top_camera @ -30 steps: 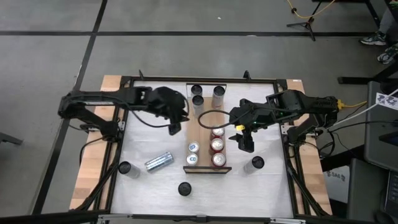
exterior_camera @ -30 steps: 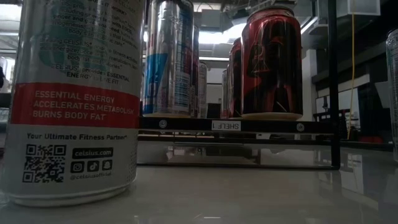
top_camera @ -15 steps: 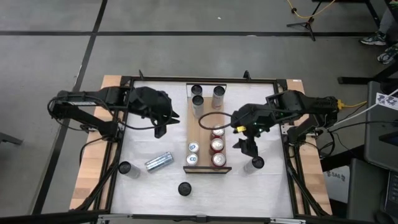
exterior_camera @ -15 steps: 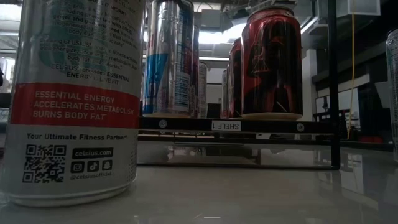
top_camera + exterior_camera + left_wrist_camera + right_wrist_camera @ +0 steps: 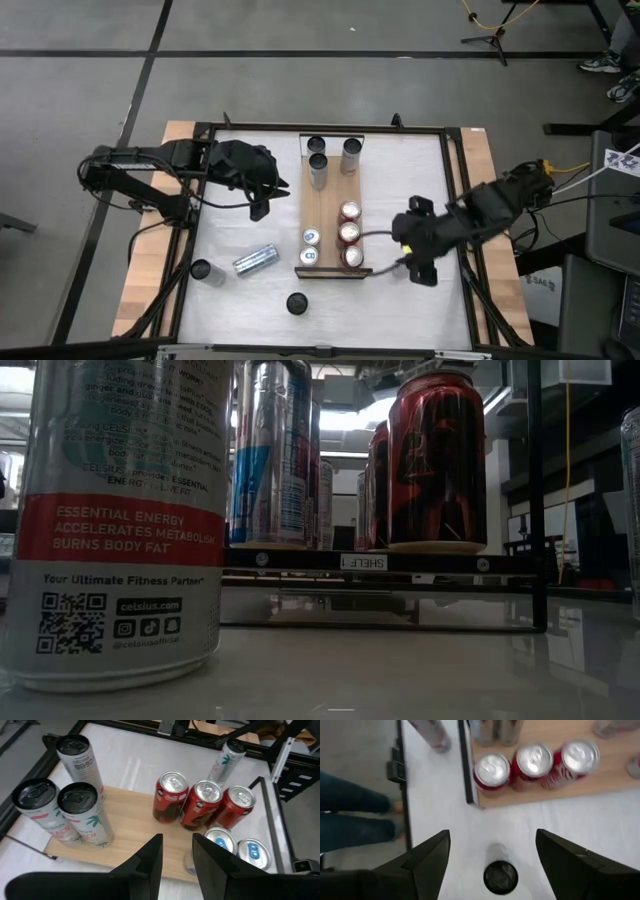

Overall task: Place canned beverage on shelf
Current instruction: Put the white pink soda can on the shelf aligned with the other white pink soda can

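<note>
White table (image 5: 240, 230), right tool (image 5: 492, 851) spread above upright can (image 5: 500, 876) beside shelf (image 5: 328, 215)

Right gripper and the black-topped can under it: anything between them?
Nothing. In the right wrist view the right gripper is open, its fingers either side of the black-topped can, with only bare white table between.

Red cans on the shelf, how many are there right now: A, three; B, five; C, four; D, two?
A: the high view shows three red cans in one row on the shelf, and the left wrist view shows the same three side by side.
</note>
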### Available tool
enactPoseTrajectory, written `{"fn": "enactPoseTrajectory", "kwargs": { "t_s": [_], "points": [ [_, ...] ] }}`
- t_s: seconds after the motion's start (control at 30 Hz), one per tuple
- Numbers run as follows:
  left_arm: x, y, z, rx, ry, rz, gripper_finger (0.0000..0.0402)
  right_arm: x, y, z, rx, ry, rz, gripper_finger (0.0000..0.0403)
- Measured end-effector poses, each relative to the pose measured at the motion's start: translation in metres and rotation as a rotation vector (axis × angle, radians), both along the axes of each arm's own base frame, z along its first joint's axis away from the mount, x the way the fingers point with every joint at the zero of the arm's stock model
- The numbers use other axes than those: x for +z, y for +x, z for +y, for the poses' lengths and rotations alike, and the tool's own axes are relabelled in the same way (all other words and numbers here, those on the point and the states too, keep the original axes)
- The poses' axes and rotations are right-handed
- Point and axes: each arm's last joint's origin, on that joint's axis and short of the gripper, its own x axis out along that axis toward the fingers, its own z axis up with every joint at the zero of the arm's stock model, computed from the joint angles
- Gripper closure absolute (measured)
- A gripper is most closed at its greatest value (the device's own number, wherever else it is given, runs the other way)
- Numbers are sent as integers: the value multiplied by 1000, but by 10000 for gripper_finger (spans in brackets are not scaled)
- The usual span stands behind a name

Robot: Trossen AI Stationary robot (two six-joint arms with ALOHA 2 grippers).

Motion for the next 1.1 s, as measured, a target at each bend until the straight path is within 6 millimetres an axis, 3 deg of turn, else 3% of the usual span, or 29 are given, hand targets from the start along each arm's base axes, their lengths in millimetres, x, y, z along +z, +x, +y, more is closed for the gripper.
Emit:
{"fn": "enactPoseTrajectory", "kwargs": {
  "t_s": [0.27, 0.57, 1.1],
  "points": [
    [0, 0, 0, 12, 9, 3, 305, -46, -25, 14, -115, -40, 166, 116],
    [0, 0, 1, 12, 9, 3, 305, -99, -31, 22, -85, -136, 319, 116],
    [0, 0, 1, 12, 9, 3, 305, -133, -27, 24, -61, -154, 343, 116]
  ]
}}
